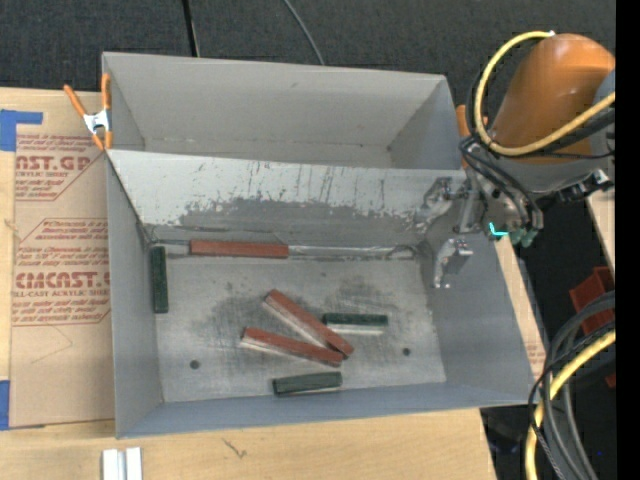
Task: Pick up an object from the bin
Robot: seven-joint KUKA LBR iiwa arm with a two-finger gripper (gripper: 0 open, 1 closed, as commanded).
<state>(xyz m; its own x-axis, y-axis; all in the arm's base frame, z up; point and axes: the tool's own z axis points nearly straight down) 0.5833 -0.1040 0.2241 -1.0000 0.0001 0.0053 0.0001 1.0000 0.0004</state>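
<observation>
From above, the grey metal bin (270, 108) holds six slim bars. A long red-brown bar (240, 249) lies along the back of the floor and a left green bar (158, 279) lies by the left wall. Mid-floor, two crossed red-brown bars (300, 333) touch, with a front green bar (307, 383) before them. The pincer (447, 273) hangs by the right wall, apart from the nearest green bar (354, 319). Its opening cannot be told.

One camera sits up high and looks down into the grey bin (270, 108). It tilts a little, so the wall at 12 o'clock shows wide. The whole bin fits in; the arm (550, 88) pokes in from 3 o'clock.
</observation>
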